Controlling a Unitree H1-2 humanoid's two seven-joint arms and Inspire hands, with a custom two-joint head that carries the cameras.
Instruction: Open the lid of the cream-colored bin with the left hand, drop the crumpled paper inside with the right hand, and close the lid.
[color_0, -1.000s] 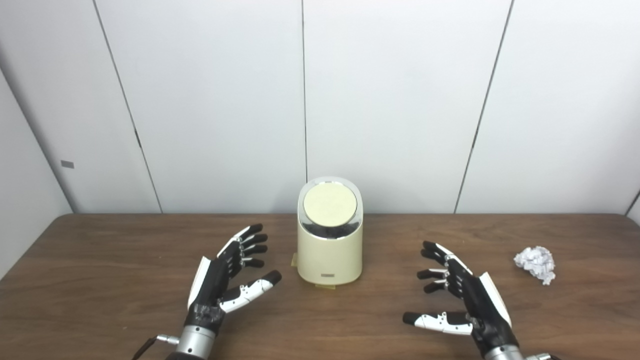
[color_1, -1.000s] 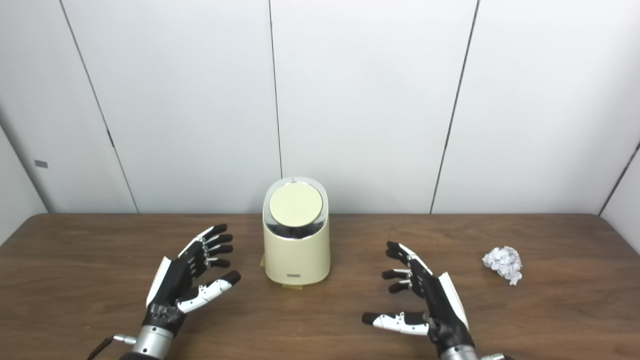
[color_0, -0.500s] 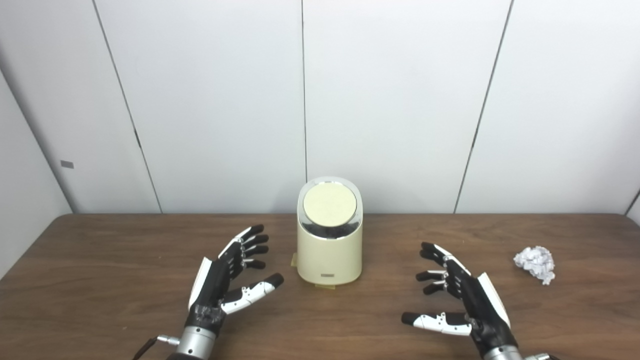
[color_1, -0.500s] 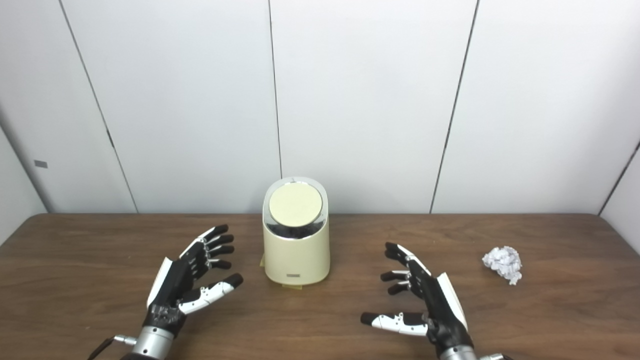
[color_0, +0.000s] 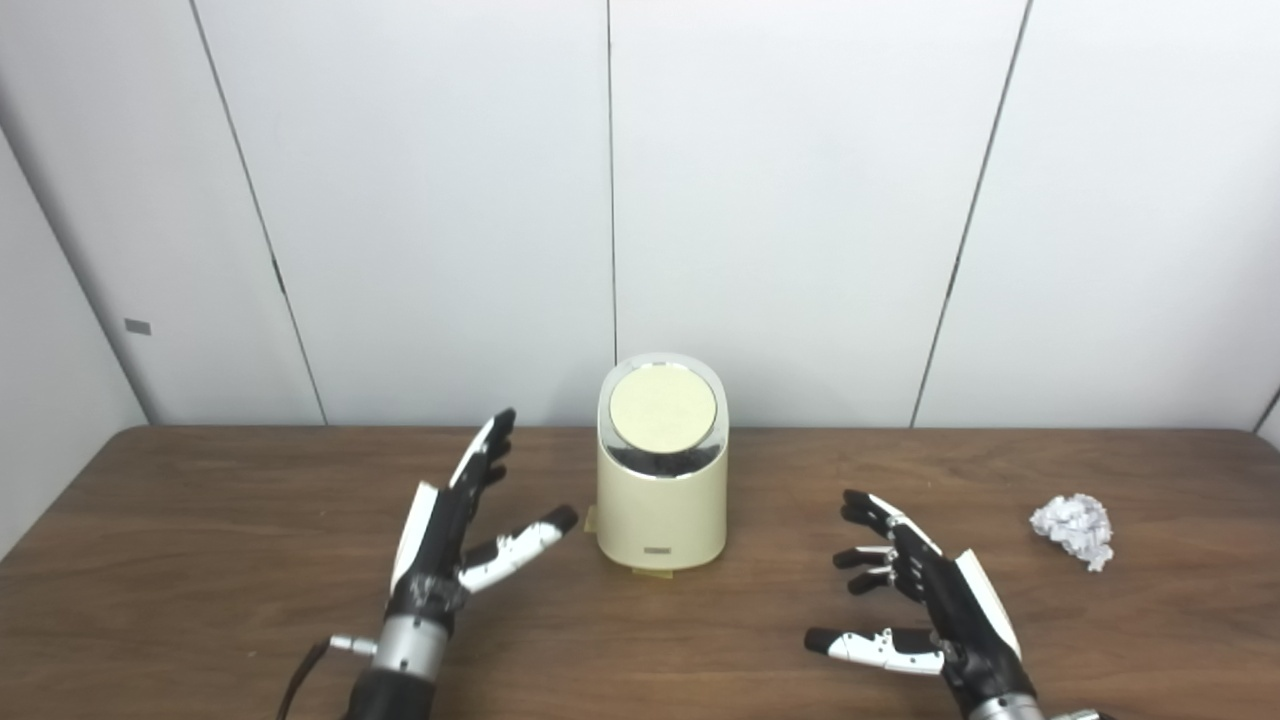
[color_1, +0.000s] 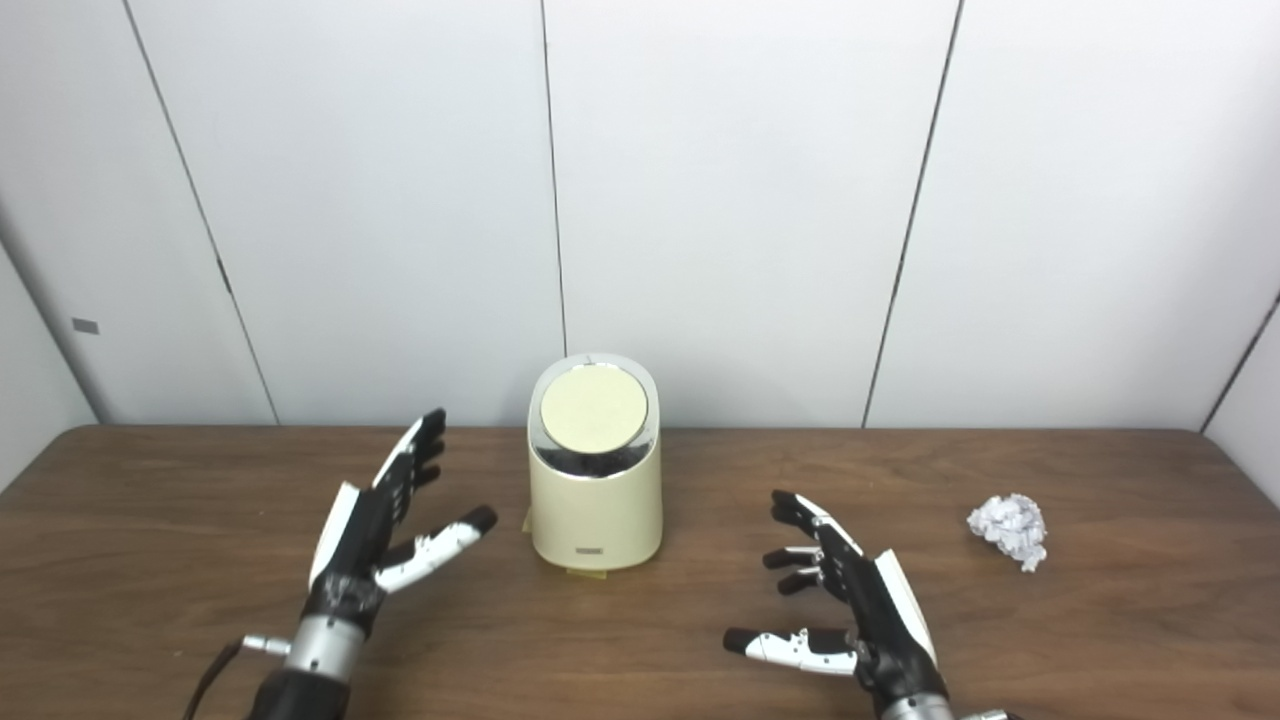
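Starting at your left, the left hand (color_0: 445, 545) is raised above the wooden table (color_0: 200, 560), fingers (color_0: 487, 452) stretched out and apart, thumb (color_0: 520, 543) angled toward the bin; it holds nothing and touches nothing. Its thumb tip sits just beside the bin's lower left wall, with a clear gap between them.

In the middle you have the cream-colored bin (color_0: 661, 510), upright near the table's far edge, close to the white panelled wall (color_0: 780, 200). Its round lid (color_0: 663, 410) lies tilted toward you within a shiny rim, and it looks closed, though the dark band under the lid's front edge is hard to read from here. A bit of yellowish tape (color_0: 655, 572) shows under the bin's base.

Further right, your right hand (color_1: 850, 610) hovers low over the table, palm turned inward, fingers (color_1: 800, 555) spread and slightly curled, thumb (color_1: 785, 645) pointing left. It is empty too, and stands well apart from both the bin and the paper.

At the far right, the crumpled paper (color_1: 1008, 528) lies on the tabletop, alone, between the right hand and the table's right edge.
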